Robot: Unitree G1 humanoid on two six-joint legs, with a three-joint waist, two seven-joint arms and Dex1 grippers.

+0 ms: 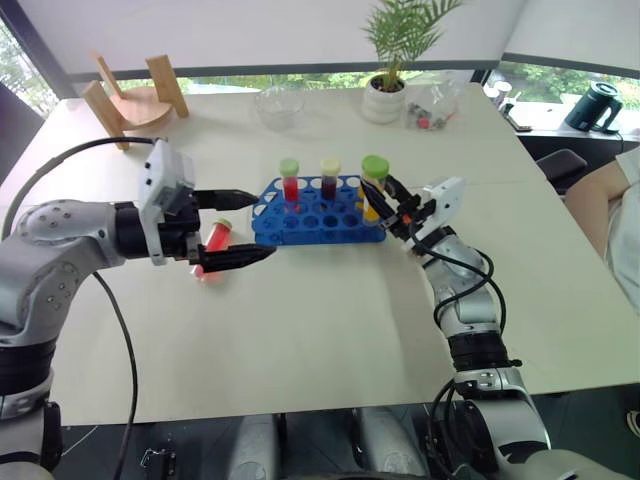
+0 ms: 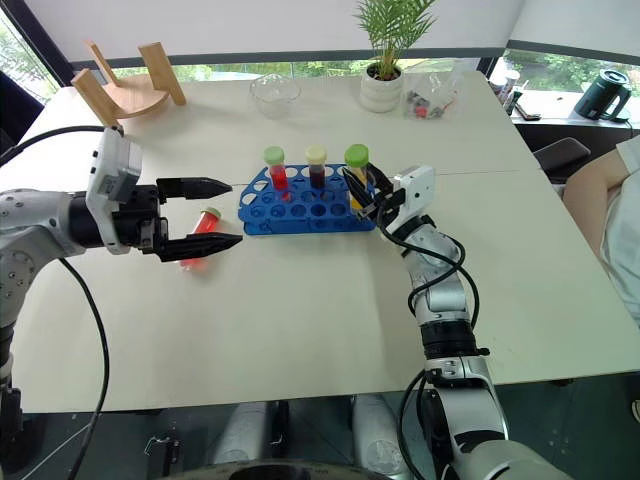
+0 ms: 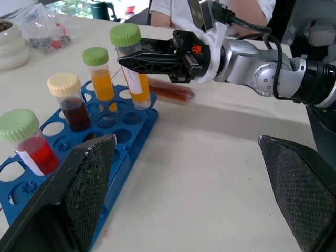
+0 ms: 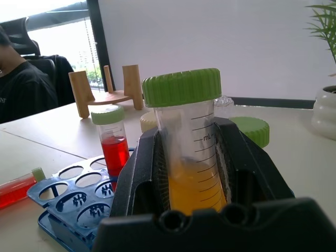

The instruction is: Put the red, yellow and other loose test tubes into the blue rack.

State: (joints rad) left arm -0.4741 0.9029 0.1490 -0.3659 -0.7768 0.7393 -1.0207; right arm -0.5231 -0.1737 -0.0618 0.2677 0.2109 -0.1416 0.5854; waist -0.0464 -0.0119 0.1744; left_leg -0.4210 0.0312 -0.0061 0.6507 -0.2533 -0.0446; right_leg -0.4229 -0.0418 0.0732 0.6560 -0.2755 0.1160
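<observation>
A potted plant (image 1: 388,70), a glass bowl (image 1: 279,104) and a wooden stand (image 1: 135,100) sit along the white table's (image 1: 320,340) far side.

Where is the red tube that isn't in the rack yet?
The loose red tube lies on its side on the table, left of the blue rack.

My right gripper (image 1: 388,204) holds a yellow tube (image 1: 374,186) with a green cap, right over the end of the blue rack (image 1: 318,213). A red tube (image 1: 290,183) and a dark tube (image 1: 329,180) stand there. My left fingers (image 1: 240,255) are open wide, and another red tube (image 1: 214,243) is lying on the table (image 1: 330,320).
</observation>
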